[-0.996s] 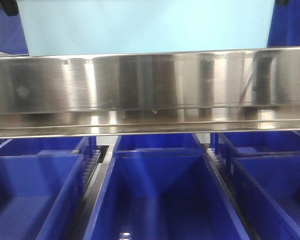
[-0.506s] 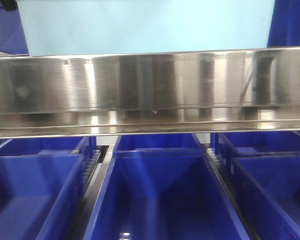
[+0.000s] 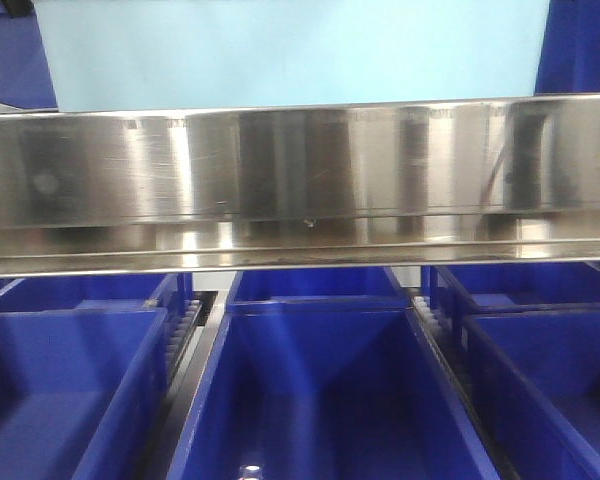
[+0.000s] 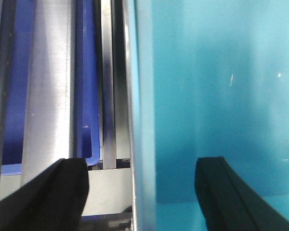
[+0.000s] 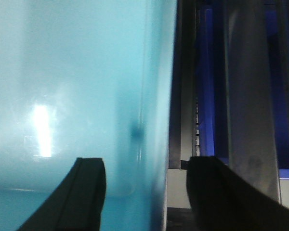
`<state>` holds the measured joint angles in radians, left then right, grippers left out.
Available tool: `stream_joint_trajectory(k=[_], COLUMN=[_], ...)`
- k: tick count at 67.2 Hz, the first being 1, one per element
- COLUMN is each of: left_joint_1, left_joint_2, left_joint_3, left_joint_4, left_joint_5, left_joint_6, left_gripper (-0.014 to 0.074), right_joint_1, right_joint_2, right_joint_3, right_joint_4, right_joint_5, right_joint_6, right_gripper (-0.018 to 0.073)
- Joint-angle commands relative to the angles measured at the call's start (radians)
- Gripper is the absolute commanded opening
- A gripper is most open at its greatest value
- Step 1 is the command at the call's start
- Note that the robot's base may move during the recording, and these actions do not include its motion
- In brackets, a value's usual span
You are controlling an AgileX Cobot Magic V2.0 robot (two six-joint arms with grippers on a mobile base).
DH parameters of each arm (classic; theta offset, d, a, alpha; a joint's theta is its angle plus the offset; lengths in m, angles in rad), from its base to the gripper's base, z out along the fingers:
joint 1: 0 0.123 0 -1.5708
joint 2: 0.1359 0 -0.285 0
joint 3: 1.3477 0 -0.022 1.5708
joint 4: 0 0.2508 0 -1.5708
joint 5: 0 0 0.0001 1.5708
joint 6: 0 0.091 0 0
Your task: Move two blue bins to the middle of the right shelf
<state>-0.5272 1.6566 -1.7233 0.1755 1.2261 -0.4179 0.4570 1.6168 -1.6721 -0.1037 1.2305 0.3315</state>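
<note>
One pale bin (image 3: 290,50), just above steel lip (image 3: 300,170)

Plenty out of sight here!
Top edge crops the bin (image 3: 290,50), its base lost behind the rail (image 3: 300,180); left gripper (image 4: 142,166) and right gripper (image 5: 147,166) run off the bottom edge; grip on the wall can't be called.

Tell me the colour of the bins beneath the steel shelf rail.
Deep royal blue, plain; the lower bins show best in the exterior front-facing view.
</note>
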Motion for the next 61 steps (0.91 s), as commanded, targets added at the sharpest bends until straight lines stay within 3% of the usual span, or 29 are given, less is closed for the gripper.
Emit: stream_joint_trajectory(k=[1,47,53,61], left_joint_1=[0.003,0.003,0.003,0.003], left_joint_2=[0.004,0.006,0.006,0.006], left_joint_3=[-0.002,-0.002,-0.002,-0.002], left_joint_4=[0.0,-0.011,-0.012,-0.017], left_joint_5=[-0.005,-0.005,-0.005,-0.005], left_joint_6=[0.0,-0.006,-0.014,-0.031], left_gripper=[0.0382,0.0365,0.0308,0.0161], right_joint_1=[-0.004,-0.004,-0.004,-0.004], right_joint_2=[-0.011,0.007,0.007,0.007], right_joint_3=[-0.003,-0.003,-0.003,-0.003], right_joint_4=[-0.003,0.001,0.001,0.001], right_joint_5=[-0.009,-0.009,-0.009,-0.009], right_joint_6=[-0.006,-0.006,-0.006,-0.006], right_gripper=[0.0277,0.0274,0.0209,0.0027])
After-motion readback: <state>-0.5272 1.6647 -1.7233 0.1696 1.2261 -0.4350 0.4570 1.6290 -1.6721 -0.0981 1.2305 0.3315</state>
